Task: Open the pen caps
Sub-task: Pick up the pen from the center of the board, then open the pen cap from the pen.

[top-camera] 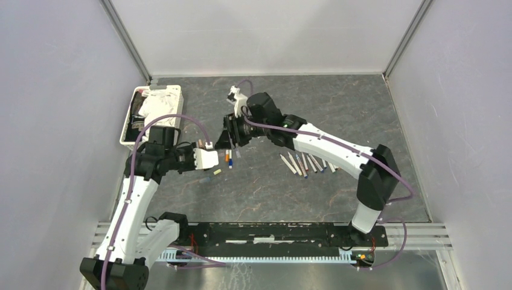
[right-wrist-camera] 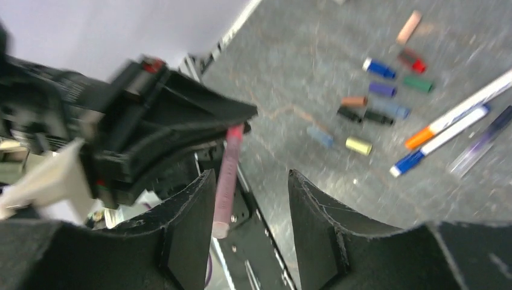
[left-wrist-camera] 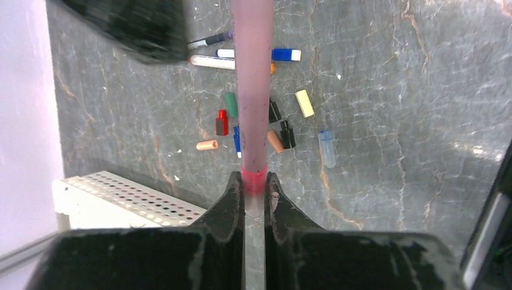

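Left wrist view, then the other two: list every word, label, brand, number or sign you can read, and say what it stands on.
None can be read in any view.
The pink pen held in the left gripper shows no print.
Any marks on the loose pens, pen caps and white tray are too small or blurred.

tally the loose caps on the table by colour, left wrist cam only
green cap: 1
red cap: 1
peach cap: 1
blue cap: 1
black caps: 2
orange-brown cap: 1
yellow cap: 1
pale blue cap: 1
total: 9 showing; held pen may hide others
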Controlling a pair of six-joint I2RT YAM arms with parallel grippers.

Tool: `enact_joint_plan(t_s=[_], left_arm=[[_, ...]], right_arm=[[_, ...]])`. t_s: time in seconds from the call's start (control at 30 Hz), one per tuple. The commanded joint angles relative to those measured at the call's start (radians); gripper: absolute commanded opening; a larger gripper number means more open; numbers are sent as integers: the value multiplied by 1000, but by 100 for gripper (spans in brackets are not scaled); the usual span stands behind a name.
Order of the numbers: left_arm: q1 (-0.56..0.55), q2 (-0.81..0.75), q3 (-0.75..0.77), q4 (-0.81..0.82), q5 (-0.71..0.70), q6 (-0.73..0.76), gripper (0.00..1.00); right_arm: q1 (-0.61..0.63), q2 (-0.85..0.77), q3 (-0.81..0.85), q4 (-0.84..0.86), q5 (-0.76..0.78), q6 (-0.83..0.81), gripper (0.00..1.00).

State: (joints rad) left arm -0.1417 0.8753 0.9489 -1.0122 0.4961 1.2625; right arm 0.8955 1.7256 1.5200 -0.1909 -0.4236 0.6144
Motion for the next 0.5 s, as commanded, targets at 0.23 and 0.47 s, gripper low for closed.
enact_joint_plan(t_s=[0.23, 0.47], left_arm=[[-31, 8, 15, -46, 4, 231, 2], [-67, 27, 22, -46, -19, 249, 2]], right_arm=[[35, 87, 72, -34, -179, -16, 50], [60, 163, 102, -5, -237, 10, 46]])
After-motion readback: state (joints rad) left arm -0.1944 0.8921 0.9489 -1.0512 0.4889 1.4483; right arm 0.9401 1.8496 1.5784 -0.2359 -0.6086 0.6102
